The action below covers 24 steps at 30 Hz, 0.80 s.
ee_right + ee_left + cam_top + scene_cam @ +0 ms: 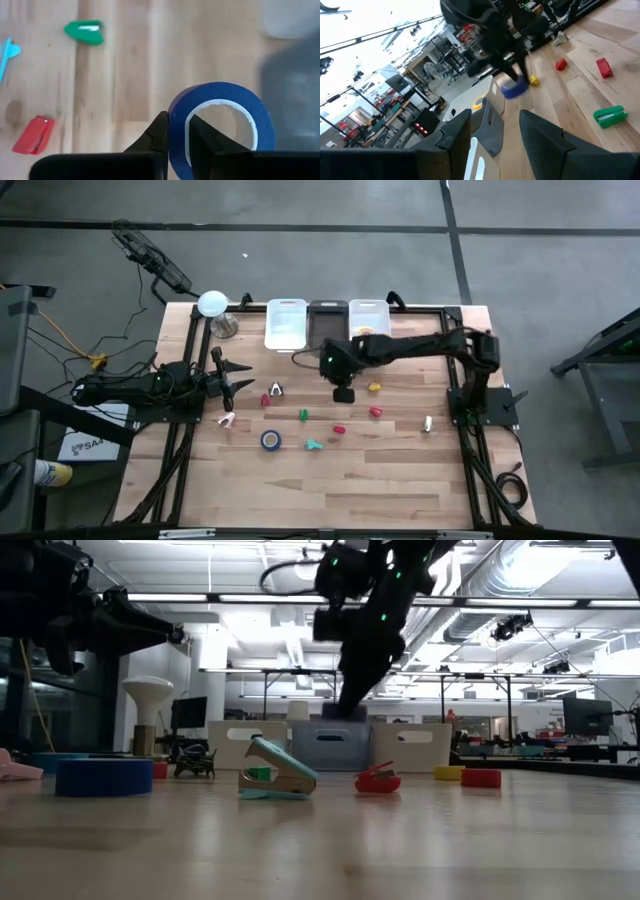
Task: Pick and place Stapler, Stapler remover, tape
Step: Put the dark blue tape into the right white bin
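My right gripper [343, 393] hangs over the middle of the table, in front of the bins, shut on a blue tape roll [220, 125], which also shows in the left wrist view [514, 89]. A second blue tape roll [270, 440] lies flat on the table nearer the front. A small green stapler [303, 414] and a black stapler remover [274, 389] lie on the wood. My left gripper [232, 380] waits at the table's left side, level and open, with nothing between its fingers [545, 142]. My right gripper pinches the wall of the blue tape roll [177, 125] between its two fingers: one finger [155, 135] stands outside the ring, the other [202, 135] in the hollow centre. The fingers slant down from above. The roll is lifted clear of the table.
Three bins stand in a row at the far edge: white [285, 323], dark [327, 323] and white [369, 315], the last with something yellow inside. Red pieces [376, 411], a yellow block [374, 387], a teal piece [314, 445] and a pink one [228, 420] are scattered mid-table.
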Each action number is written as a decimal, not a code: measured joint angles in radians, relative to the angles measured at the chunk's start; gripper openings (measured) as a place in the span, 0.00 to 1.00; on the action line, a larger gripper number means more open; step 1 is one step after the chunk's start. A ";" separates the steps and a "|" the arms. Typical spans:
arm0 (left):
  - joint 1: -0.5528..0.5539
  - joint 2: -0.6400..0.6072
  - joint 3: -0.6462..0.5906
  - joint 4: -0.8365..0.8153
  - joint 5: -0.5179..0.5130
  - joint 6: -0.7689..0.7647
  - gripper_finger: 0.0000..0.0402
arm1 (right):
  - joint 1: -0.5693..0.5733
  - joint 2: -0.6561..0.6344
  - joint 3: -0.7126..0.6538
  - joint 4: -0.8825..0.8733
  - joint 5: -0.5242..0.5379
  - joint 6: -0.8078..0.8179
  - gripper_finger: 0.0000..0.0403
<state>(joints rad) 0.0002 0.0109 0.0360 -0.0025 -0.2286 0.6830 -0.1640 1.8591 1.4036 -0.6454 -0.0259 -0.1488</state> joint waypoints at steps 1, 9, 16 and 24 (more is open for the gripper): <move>0.000 0.000 0.000 0.000 0.000 0.000 0.41 | -0.009 -0.023 0.000 -0.014 0.022 0.005 0.08; 0.000 0.000 0.000 0.000 0.000 0.000 0.41 | -0.156 -0.162 0.001 -0.054 0.126 0.042 0.08; 0.000 0.000 0.000 0.000 0.000 0.000 0.41 | -0.336 -0.149 0.001 -0.052 0.118 0.046 0.08; 0.000 0.000 0.000 0.000 0.000 -0.001 0.41 | -0.524 -0.090 0.002 -0.019 0.047 0.064 0.08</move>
<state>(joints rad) 0.0000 0.0109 0.0360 -0.0024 -0.2287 0.6823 -0.6878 1.7695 1.4052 -0.6641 0.0212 -0.0849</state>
